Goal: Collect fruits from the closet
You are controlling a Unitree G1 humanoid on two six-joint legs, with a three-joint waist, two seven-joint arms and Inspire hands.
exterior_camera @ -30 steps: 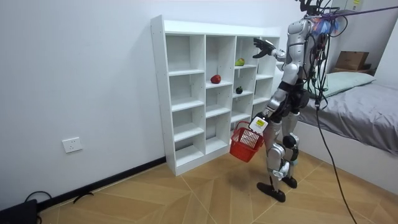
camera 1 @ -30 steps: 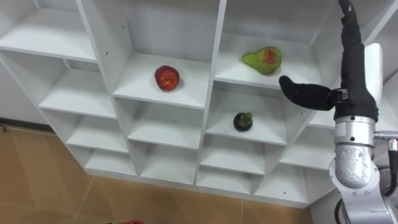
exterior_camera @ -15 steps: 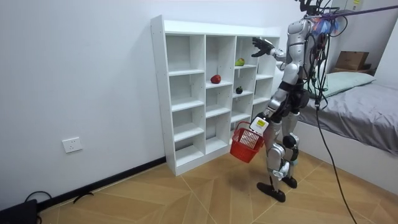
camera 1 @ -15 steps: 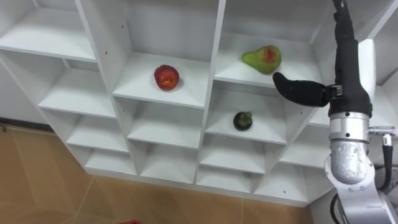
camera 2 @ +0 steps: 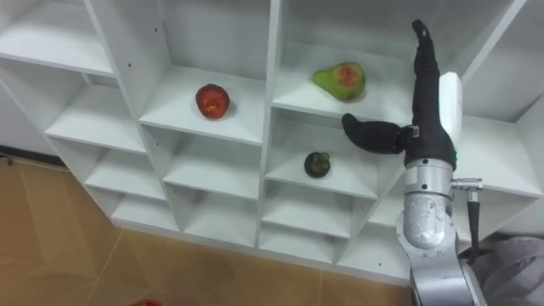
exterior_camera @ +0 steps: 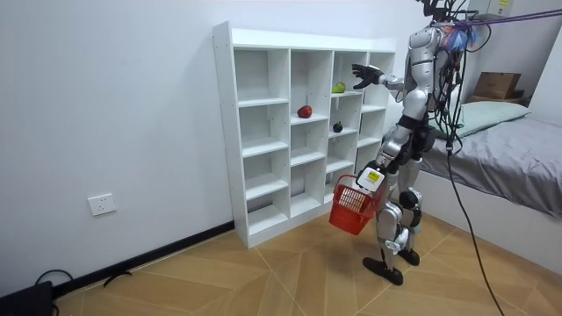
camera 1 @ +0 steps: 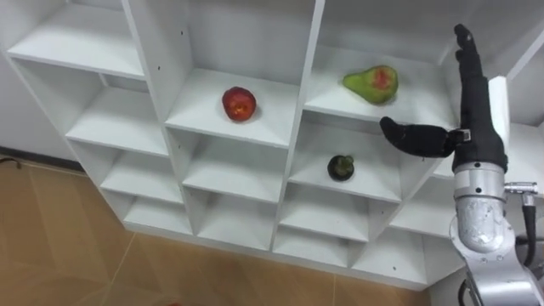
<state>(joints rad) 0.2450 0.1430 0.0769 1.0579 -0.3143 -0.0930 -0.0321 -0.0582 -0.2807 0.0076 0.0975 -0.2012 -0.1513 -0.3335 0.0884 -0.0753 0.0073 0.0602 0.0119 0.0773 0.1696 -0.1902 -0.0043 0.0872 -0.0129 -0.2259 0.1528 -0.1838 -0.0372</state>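
Before the right-hand columns of the white closet (camera 1: 102, 127), held the right hand (camera 1: 474, 127) upright and spread, fingers straight up, thumb stuck out to the left, clasping nothing. Hovered apart from every fruit, just right of the compartments that held them. Faced a pear (camera 1: 371, 84) lying on its side in the compartment nearest the hand, long axis across the shelf, narrow stem end pointing left, red blush turned outward. Had a small dark green fruit (camera 1: 341, 167) one compartment below it, and a red apple (camera 1: 239, 104) one column further left, on a shelf between those two in height. Carried a red basket (exterior_camera: 351, 206) low at the left hand (exterior_camera: 364, 178) in the room view; could not tell that hand's grip or the basket's contents.
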